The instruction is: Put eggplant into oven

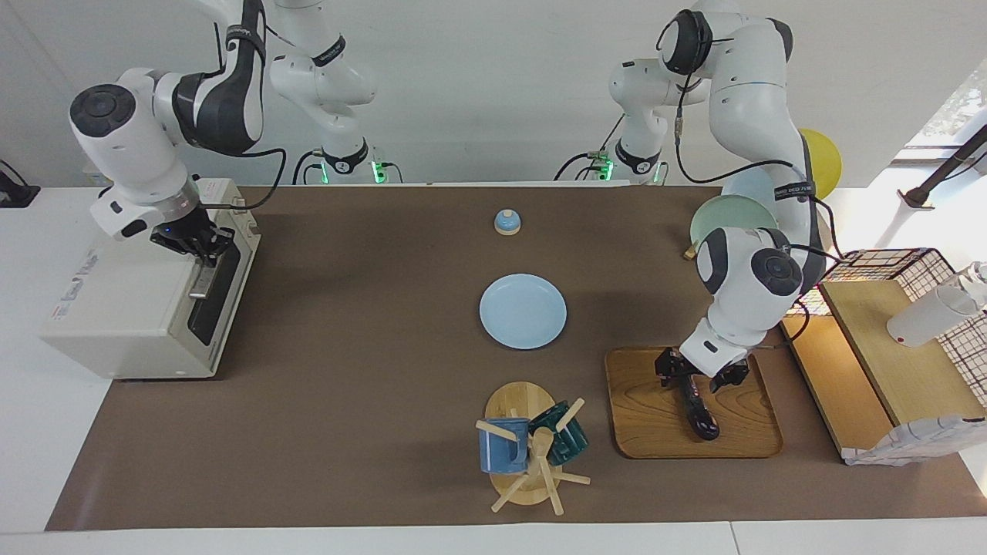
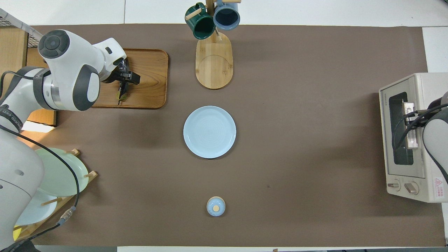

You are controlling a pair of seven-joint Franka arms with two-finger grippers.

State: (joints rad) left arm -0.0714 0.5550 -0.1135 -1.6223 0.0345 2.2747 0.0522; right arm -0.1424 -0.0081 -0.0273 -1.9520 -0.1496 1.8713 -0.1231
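Observation:
The eggplant [image 1: 700,412], long and dark purple-black, lies on a wooden tray [image 1: 648,408] toward the left arm's end of the table. My left gripper [image 1: 694,379] is low over the eggplant's stem half. In the overhead view the gripper [image 2: 123,81] hides the middle of the eggplant but not its greenish stem tip [image 2: 121,97] above the tray [image 2: 150,80]. The cream-white oven [image 1: 131,308] stands at the right arm's end, its door shut. My right gripper [image 1: 207,258] is at the door's metal handle [image 1: 201,284]. In the overhead view the right arm covers part of the oven [image 2: 420,87].
A light blue plate [image 1: 523,311] lies mid-table. A mug tree [image 1: 524,447] with two mugs stands farther from the robots. A small blue lidded piece [image 1: 506,222] sits near the robots. A plate rack [image 1: 732,216] and a wooden shelf [image 1: 887,347] flank the tray.

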